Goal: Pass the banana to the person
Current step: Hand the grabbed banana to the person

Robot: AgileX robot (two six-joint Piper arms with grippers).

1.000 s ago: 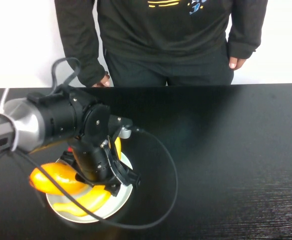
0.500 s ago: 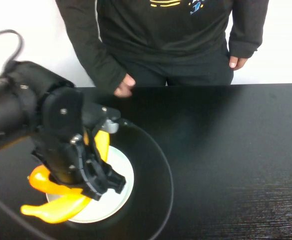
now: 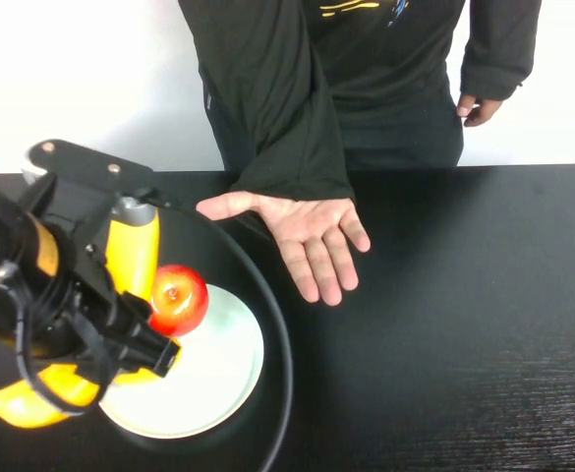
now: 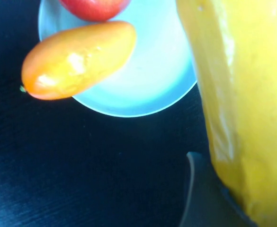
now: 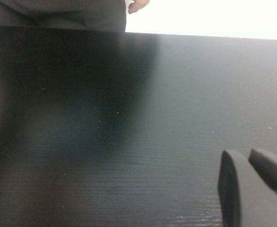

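Observation:
My left gripper (image 3: pixel 76 320) is shut on the long yellow banana (image 3: pixel 133 254) and holds it lifted above the white plate (image 3: pixel 213 379). In the left wrist view the banana (image 4: pixel 242 104) fills one side, pressed against a dark finger (image 4: pixel 200 194). The person (image 3: pixel 366 69) stands behind the table and holds an open hand (image 3: pixel 307 236), palm up, over the table, apart from the banana. My right gripper (image 5: pixel 252 172) is shut and empty, low over bare table, outside the high view.
A red apple (image 3: pixel 177 298) sits at the plate's far left rim. An orange-yellow mango (image 4: pixel 76 59) lies across the plate's edge (image 4: pixel 143 90). A black cable (image 3: pixel 267 324) curves past the plate's right side. The black table (image 3: pixel 464 324) stretches to the right.
My left arm has risen with the banana, uncovering the apple. The person has leaned in and stretched an open palm out over the table.

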